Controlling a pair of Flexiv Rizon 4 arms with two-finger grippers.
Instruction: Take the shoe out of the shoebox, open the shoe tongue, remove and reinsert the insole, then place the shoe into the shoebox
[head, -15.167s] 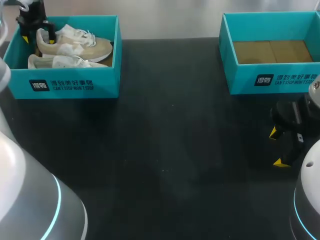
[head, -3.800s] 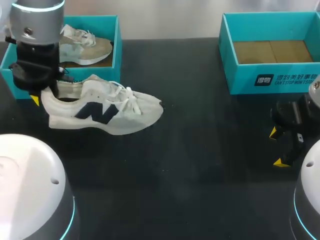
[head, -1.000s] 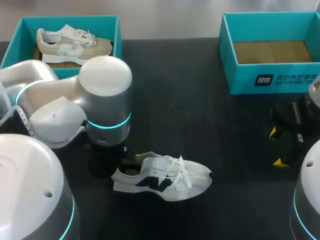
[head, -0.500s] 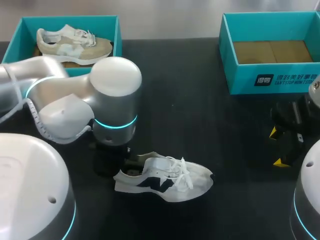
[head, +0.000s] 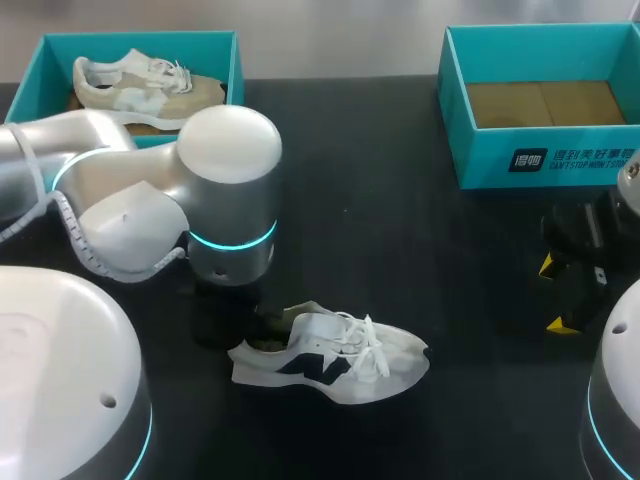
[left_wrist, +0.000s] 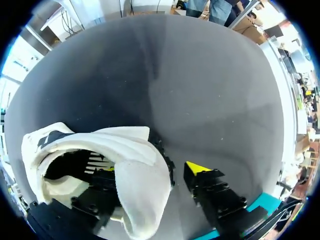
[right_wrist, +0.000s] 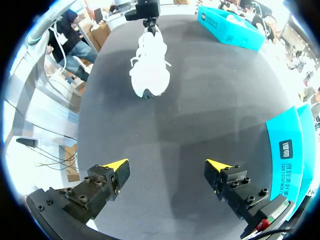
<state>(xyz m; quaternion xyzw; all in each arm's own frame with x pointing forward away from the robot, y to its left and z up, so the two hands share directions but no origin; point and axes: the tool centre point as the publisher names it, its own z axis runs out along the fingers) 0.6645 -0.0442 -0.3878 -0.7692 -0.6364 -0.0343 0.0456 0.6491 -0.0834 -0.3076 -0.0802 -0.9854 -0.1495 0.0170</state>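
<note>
A white sneaker (right_wrist: 149, 67) with a dark side logo (head: 330, 355) lies upright on the black table, toe pointing right. It also shows far ahead of my right gripper. My left arm (head: 225, 200) stands over its heel. In the left wrist view my left gripper (left_wrist: 152, 170) is open. The shoe's heel collar (left_wrist: 125, 155) sits between the fingers, one finger inside the shoe and the other finger (left_wrist: 200, 172) clear of the heel outside. My right gripper (head: 555, 295) hangs open and empty at the table's right edge, its fingers spread wide in its own view (right_wrist: 166, 165).
A teal shoebox (head: 235, 90) at the back left holds a second beige-and-white sneaker (head: 140, 85). Another teal box (head: 540, 150) at the back right shows only a brown cardboard floor; its wall (right_wrist: 295, 145) is beside my right gripper.
My left gripper's fingers have spread apart and let go of the sneaker's heel. The sneaker rests on the table, moved there from the back left shoebox. My right arm has not moved.
</note>
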